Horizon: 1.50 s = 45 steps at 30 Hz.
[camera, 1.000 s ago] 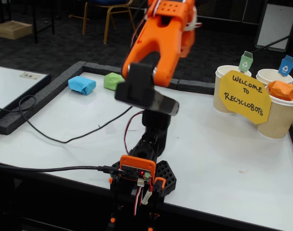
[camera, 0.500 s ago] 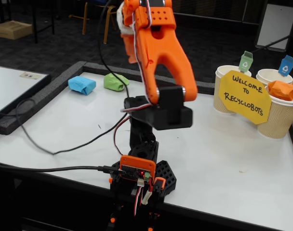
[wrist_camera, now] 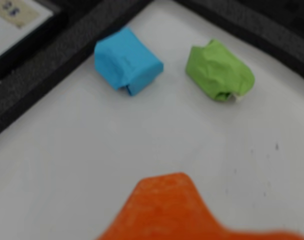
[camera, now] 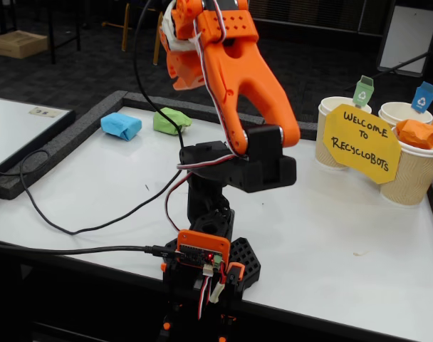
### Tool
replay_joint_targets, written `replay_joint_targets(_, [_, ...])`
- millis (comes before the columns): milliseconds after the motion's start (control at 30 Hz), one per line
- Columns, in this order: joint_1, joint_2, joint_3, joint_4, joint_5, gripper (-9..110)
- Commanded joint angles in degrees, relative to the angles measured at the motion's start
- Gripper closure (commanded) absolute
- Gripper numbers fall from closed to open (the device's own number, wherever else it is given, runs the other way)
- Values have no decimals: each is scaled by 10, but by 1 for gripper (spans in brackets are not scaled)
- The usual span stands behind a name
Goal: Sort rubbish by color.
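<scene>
Claw of the orange plastic arm (camera: 175, 53), raised high over the white table (camera: 330, 214) and turned toward the far left corner in the fixed view; only one blurred orange fingertip (wrist_camera: 167, 205) enters the wrist view at its lower edge, so how far the jaws stand apart cannot be told, but they hold nothing. Ahead of and below the claw lie one crumpled blue paper wad (wrist_camera: 127, 61) and one crumpled green paper wad (wrist_camera: 219, 71), near each other but apart, both resting on the table just inside the dark foam border (camera: 74, 132); judged from the pose, the claw is held aloft to line up on one of them. Well to the right of the claw stand three paper cups (camera: 409, 171), each with a small coloured recycling tag (camera: 363, 90), partly hidden by one yellow "Welcome to Recyclobots" sign (camera: 360, 142); one crumpled orange paper wad (camera: 418, 133) already sits in the nearest cup, presumably sorted. Count: three wads, three cups, two wads still to sort.
</scene>
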Motion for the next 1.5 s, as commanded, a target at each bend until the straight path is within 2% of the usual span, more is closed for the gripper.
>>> replay_joint_targets(0, [-9, -74, -105, -41, -5, 101])
replay_joint_targets(567, [-4, -480, -305, -132, -4, 100])
replay_joint_targets(800, [72, -639, -417, -176, -4, 95])
replay_joint_targets(1100, [134, -786, -517, -200, -4, 91])
replay_joint_targets(1467, [101, -886, -594, -188, -4, 84])
